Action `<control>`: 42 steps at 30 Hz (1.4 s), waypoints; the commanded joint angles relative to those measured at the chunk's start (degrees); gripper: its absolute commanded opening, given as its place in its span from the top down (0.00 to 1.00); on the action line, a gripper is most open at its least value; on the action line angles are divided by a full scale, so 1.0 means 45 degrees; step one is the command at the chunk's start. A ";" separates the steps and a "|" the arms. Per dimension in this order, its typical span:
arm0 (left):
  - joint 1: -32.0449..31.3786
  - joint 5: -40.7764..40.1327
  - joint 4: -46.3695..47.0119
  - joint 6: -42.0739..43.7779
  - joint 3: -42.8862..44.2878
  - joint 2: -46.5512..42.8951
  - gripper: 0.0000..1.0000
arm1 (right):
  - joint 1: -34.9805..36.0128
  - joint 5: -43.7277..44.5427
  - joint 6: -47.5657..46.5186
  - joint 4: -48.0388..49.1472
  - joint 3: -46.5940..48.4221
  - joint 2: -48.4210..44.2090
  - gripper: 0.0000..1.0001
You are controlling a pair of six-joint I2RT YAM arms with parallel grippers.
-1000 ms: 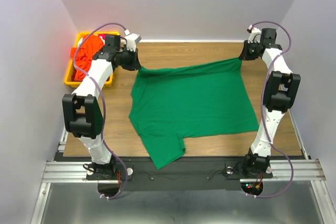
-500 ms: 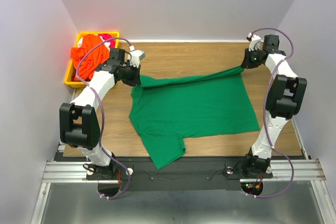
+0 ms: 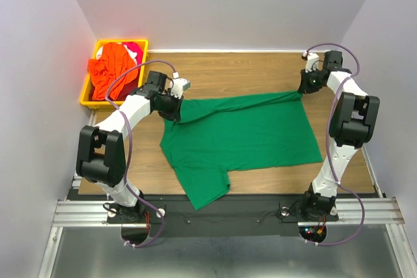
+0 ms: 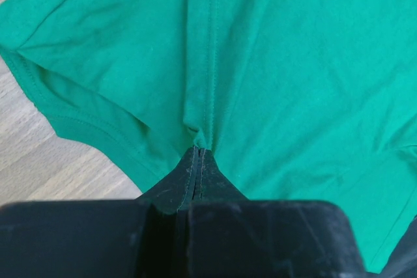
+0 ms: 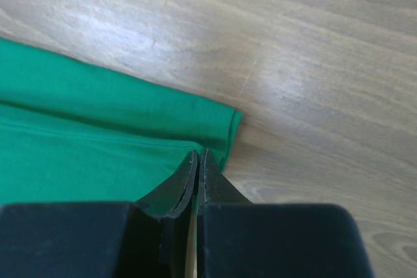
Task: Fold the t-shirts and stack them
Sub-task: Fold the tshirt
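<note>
Green t-shirt (image 3: 241, 131) spread mid-counter (image 3: 221, 69), far edge pulled taut. Soft, light, limp cloth. I judge corners the best holds. My left pincer (image 4: 197, 155) clamped tight on far-left fold, right pincer (image 5: 197, 156) clamped on far-right corner. Orange t-shirt (image 3: 107, 73) in bin (image 3: 85, 100) at far-left corner.

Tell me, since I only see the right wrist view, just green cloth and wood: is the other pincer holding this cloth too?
Observer: Yes. The left pincer is shut on the green shirt, at the far left end of its edge.
Operator: Are there other shirts around?
Observer: An orange shirt lies crumpled in a yellow bin at the far left.
</note>
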 commanded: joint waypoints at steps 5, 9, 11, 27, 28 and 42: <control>-0.0127 -0.0258 -0.0276 0.0499 -0.0081 0.0164 1.00 | -0.0125 0.0289 -0.0594 0.0236 -0.0556 -0.0668 0.99; -0.0127 -0.0414 -0.0569 0.0792 -0.0003 0.0048 1.00 | -0.0125 0.0503 -0.0886 0.0236 -0.0771 -0.0805 0.99; -0.0166 -0.0375 -0.0764 0.1044 -0.0022 0.0028 1.00 | -0.0125 0.0582 -0.0965 0.0236 -0.0888 -0.0863 0.99; -0.1143 0.0504 -0.2191 0.3469 0.1790 0.0082 0.48 | -0.0203 0.0603 -0.1240 -0.0154 -0.1007 -0.1899 0.38; -0.1143 0.0582 -0.2211 0.3371 0.2548 0.0357 0.48 | -0.0222 0.0370 -0.0949 -0.0212 -0.0851 -0.1899 0.39; -0.1299 0.2574 -0.1390 0.1710 0.6949 0.5317 0.44 | -0.0164 -0.0492 0.0656 -0.1189 0.0986 -0.0025 0.65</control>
